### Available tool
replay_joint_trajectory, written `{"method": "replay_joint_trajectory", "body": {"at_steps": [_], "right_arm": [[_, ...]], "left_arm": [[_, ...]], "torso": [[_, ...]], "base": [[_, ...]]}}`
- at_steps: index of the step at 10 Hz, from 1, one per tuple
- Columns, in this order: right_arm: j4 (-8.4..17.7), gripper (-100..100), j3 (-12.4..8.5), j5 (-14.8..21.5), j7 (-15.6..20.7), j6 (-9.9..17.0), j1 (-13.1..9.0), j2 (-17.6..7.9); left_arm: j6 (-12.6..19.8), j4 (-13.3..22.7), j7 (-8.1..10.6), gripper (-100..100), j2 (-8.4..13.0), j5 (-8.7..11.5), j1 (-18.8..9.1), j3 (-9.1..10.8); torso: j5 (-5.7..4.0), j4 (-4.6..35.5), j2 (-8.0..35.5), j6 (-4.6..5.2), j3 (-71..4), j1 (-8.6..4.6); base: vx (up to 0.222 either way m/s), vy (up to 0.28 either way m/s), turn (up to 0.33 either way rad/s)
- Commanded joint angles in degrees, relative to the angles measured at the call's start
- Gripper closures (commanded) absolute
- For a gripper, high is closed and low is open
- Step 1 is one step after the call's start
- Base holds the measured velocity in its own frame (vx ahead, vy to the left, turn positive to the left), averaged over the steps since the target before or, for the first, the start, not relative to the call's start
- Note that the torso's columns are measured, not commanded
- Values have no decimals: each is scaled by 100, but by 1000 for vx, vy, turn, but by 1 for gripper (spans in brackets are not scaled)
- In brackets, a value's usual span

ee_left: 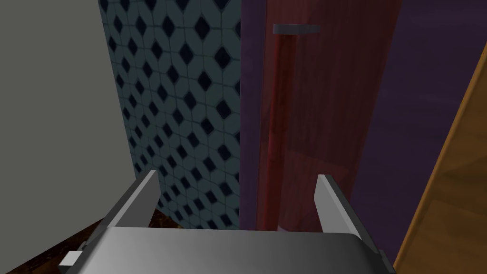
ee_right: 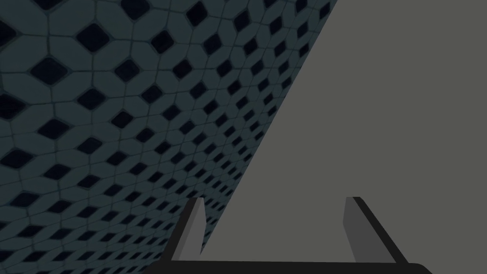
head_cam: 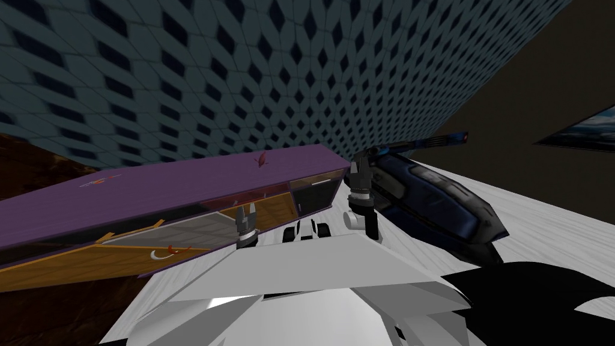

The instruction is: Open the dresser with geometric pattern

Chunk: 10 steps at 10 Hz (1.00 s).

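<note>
Left arm reaches forward and low. Left gripper (head_cam: 247, 211) has fingers (ee_left: 333, 204) spread apart, gripping nothing, tips aimed at long low purple-topped dresser (head_cam: 150, 186). Dresser's orange wooden drawer (head_cam: 72, 267) stands shut, at 8 o'clock of left gripper. Ahead of fingers: dark red translucent panel (ee_left: 328, 95) bearing long red bar handle (ee_left: 296, 29). Right arm is raised at 2 o'clock of left gripper. Right gripper (ee_right: 276, 200) is spread and empty.

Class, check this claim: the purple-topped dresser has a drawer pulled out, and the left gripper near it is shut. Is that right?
No. The left gripper is open: the left wrist view shows its fingers apart, nothing between them. The purple-topped dresser has no drawer pulled out.
</note>
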Motion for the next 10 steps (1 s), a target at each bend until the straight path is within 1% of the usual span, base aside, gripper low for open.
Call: {"method": "replay_joint_trajectory", "body": {"at_steps": [1, 2, 3, 5, 7, 8, 9, 10], "right_arm": [[0, 0, 0, 0, 0, 0, 0, 0], [0, 0, 0, 0, 0, 0, 0, 0], [0, 0, 0, 0, 0, 0, 0, 0], [0, 0, 0, 0, 0, 0, 0, 0], [0, 0, 0, 0, 0, 0, 0, 0], [0, 0, 0, 0, 0, 0, 0, 0], [0, 0, 0, 0, 0, 0, -1, 0], [0, 0, 0, 0, 0, 0, -1, 0]], "left_arm": [[-250, 427, 81, -100, 31, 32, -64, 32], [-339, 562, 111, -100, 32, 44, -87, 43], [-339, 586, 111, -100, 32, 44, -87, 43], [-482, 841, 158, -100, 22, 62, -122, 60], [-584, 1021, 191, -100, 7, 76, -148, 72], [-552, 971, 182, -100, 14, 72, -139, 69], [-360, 846, 221, -100, 89, 106, -200, 114], [-290, 800, 233, -100, 115, 117, -220, 129]], "torso": [[2, 2, 3, -1, 3, 4], [0, 0, -3, -1, -1, -3], [-2, -2, -11, 0, -6, -8], [-1, 0, -1, -1, 0, -4], [-1, 0, -3, 0, 0, -4], [0, -1, -5, 0, -2, -2], [1, 0, 0, 0, 0, 3], [0, 1, 2, 0, 2, -2]], "base": [[58, -53, 23], [74, -59, 25], [54, -50, 8], [39, -49, 13], [37, -42, 13], [16, -18, 3], [-2, -25, 11], [-6, -32, 11]]}}
